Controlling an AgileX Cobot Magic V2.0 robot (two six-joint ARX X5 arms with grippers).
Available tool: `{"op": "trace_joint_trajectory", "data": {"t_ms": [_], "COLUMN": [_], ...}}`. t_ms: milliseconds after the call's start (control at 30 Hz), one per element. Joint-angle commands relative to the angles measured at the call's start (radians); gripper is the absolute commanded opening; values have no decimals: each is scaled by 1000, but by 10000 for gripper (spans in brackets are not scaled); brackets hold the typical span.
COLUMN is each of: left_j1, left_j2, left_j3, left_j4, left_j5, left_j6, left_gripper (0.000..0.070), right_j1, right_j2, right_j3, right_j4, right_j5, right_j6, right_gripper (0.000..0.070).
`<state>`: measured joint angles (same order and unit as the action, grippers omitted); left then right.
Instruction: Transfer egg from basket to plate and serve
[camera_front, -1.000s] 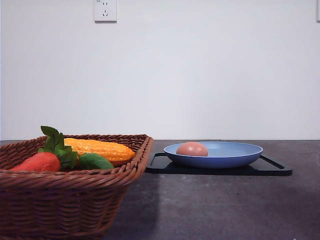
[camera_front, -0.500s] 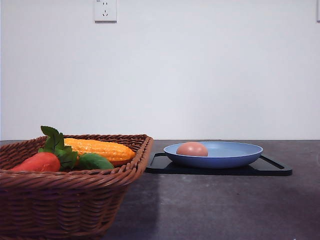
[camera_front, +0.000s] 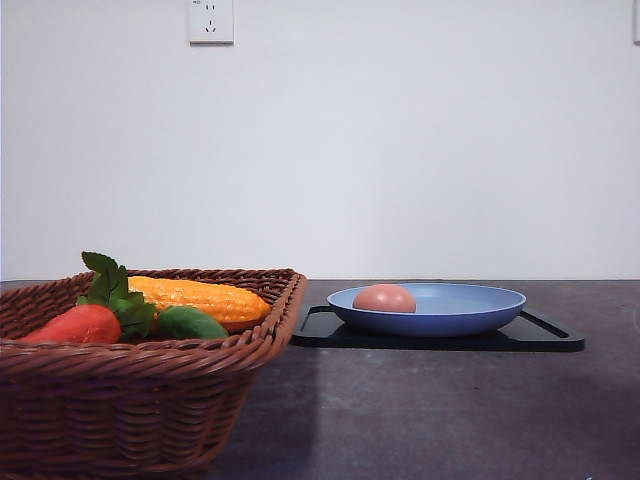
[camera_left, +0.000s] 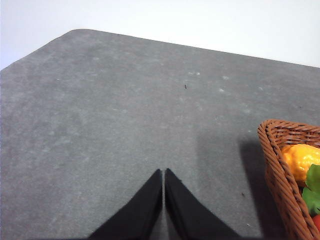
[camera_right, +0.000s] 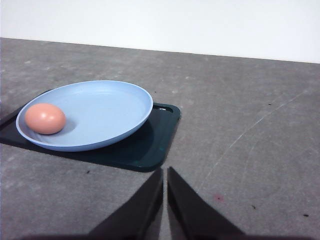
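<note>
The pinkish-brown egg lies in the round blue plate, near its left rim. The plate rests on a flat black tray. The woven brown basket stands at the front left, apart from the tray. My right gripper is shut and empty, hovering over bare table short of the tray. Over bare grey table beside the basket, my left gripper is shut with nothing in it.
Inside the basket lie a yellow corn cob, a red-orange fruit with green leaves and a dark green vegetable. A white wall with a socket stands behind the grey table.
</note>
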<state>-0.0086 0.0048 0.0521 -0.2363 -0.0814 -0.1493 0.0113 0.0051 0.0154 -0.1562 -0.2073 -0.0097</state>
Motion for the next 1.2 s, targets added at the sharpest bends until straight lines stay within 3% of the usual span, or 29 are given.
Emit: {"op": "trace_joint_trajectory", "data": {"t_ms": [0,1167], "left_j1": [2,2], "left_j2": [-2,-2], "left_j3": [-24,-24], "left_j4": [-17,-17], "left_j5": [1,1], "left_j6": [-5,-5], "left_gripper": [0,0], "right_j1": [0,0], "right_j2": [-2,-2], "right_j3": [-7,-7], "right_j4": [-2,-2], "right_j5": [1,1], "right_j6": [13,13], "right_gripper": [0,0]}}
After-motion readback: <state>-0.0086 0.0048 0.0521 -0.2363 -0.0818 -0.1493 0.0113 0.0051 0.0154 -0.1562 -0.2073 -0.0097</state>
